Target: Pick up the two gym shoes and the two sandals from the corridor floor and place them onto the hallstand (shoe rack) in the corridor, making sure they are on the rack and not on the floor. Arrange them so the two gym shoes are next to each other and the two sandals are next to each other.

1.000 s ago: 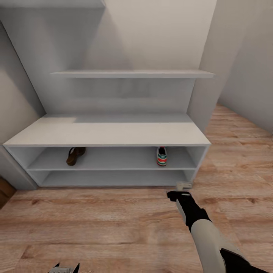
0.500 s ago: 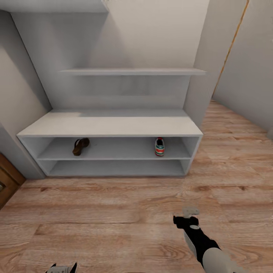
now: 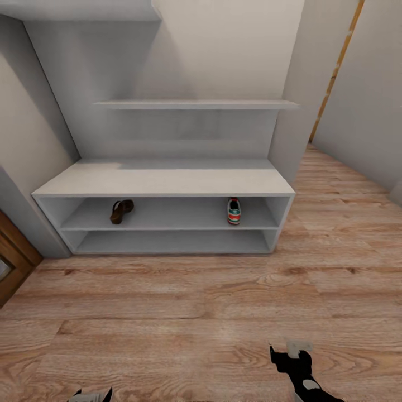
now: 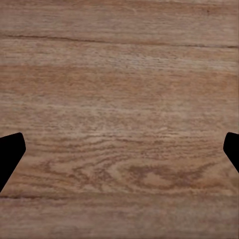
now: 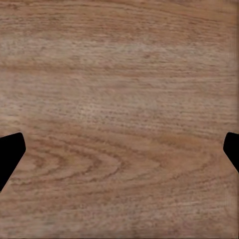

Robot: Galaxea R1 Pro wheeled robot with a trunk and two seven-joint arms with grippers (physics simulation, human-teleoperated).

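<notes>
Right claw (image 3: 294, 350), black with a pale tip, hangs low over the floor (image 3: 184, 312), released and empty: in the right wrist view its dark fingertips (image 5: 10, 152) stand wide apart over bare wood grain. Left claw (image 3: 90, 395) likewise spread, fingertips (image 4: 10, 154) at the frame edges over knotted light-brown planks. Beyond stands the shoe rack (image 3: 162, 181), a matte pale-grey two-tier open bench with a wall shelf above. On its upper tier lie one dark-brown flat sandal (image 3: 121, 210) toward the left and one white sneaker (image 3: 234, 210) with green and red-orange marks toward the right, well apart.
</notes>
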